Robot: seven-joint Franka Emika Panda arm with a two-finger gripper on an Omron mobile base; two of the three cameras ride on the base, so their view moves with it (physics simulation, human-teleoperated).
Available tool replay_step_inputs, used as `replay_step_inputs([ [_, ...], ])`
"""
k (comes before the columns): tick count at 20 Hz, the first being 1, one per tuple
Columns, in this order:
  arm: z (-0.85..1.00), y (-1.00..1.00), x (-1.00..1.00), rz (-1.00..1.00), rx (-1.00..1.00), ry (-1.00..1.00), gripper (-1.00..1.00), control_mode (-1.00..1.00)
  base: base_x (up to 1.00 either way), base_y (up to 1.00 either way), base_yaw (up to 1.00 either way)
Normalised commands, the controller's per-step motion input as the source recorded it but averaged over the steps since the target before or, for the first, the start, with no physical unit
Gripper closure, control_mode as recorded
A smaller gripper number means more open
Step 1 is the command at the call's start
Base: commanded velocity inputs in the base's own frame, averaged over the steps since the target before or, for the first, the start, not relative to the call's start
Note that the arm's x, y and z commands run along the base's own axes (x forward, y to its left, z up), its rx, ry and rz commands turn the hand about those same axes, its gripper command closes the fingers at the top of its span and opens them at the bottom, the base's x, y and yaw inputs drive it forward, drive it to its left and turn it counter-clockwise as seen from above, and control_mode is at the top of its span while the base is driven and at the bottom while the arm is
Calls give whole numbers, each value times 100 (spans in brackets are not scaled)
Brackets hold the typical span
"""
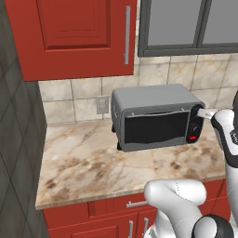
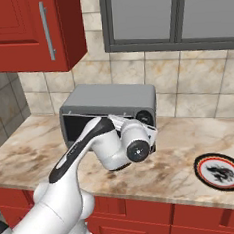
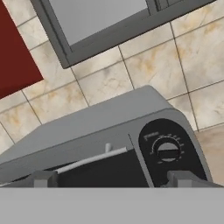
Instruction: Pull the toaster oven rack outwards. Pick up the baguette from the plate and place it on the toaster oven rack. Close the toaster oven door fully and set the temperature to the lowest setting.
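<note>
The grey toaster oven (image 1: 153,95) stands on the marble counter against the tiled wall, also seen from the other side (image 2: 112,97). Its dark glass door (image 1: 155,128) is closed, with the thin handle (image 3: 92,159) along its top edge. Behind the dark glass I cannot make out the rack or the baguette. My gripper (image 1: 201,111) is open and hovers at the oven's upper right front corner. Its fingertips (image 3: 43,178) are spread wide, just short of the top knob (image 3: 167,150) on the black control strip. A red light (image 1: 192,138) glows below the knobs. The round plate (image 2: 221,171) holds nothing.
Red upper cabinets (image 1: 79,32) hang over the oven's left side and a grey-framed window (image 1: 186,23) sits above it. A wall outlet (image 1: 102,104) is behind the oven. A dark tiled side wall (image 1: 18,139) bounds the counter on the left.
</note>
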Motion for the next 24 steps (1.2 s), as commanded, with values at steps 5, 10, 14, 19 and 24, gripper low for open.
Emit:
replay_step_inputs([
  [5,-30,0,11,0,-6,-1,-100,-100,0,0,0],
  [10,-21,0,2,0,-4,0,-100,-100,0,0,0],
  [14,-4,0,0,0,0,0,-100,-100,0,0,0],
  [19,0,-5,15,0,0,0,-100,-100,0,0,0],
  [24,0,-13,24,0,0,0,-100,-100,0,0,0],
])
